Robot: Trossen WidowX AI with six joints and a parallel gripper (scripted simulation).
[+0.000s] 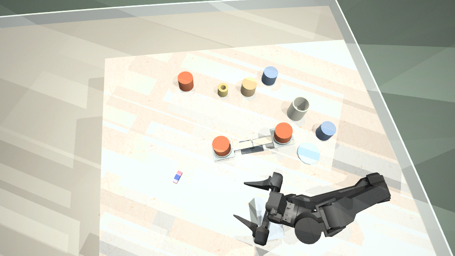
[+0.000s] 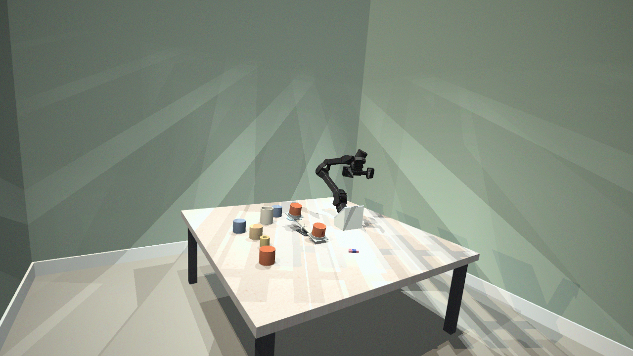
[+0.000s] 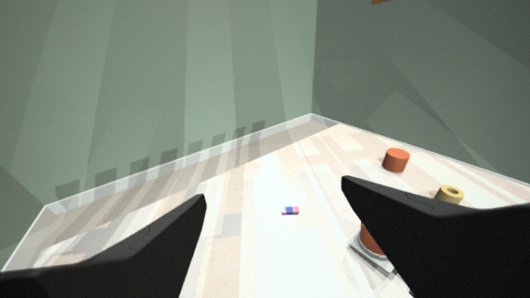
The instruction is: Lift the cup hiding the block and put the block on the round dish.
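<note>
Two identical orange cups stand on the end pads of a small balance [image 1: 254,143] [image 2: 302,228]. The left cup [image 1: 221,145] [image 2: 318,229] [image 3: 366,242] is partly hidden by my right finger in the wrist view. The right cup [image 1: 283,132] [image 2: 295,208] stands next to the pale blue round dish [image 1: 308,153]. No block shows on the balance. My gripper [image 1: 239,199] [image 2: 362,174] [image 3: 273,190] is open and empty. It hangs high above the table, nearer the front than the balance, and is apart from both cups.
Behind the balance stand an orange cylinder [image 1: 185,81] [image 3: 396,160], a yellow ring [image 1: 223,90] [image 3: 450,194], a tan cylinder [image 1: 248,86], two blue cylinders [image 1: 269,75] [image 1: 325,130] and a grey open cup [image 1: 298,108]. A pink-blue eraser [image 1: 177,176] [image 3: 290,210] lies left. A white block [image 2: 349,217] stands at the arm's base.
</note>
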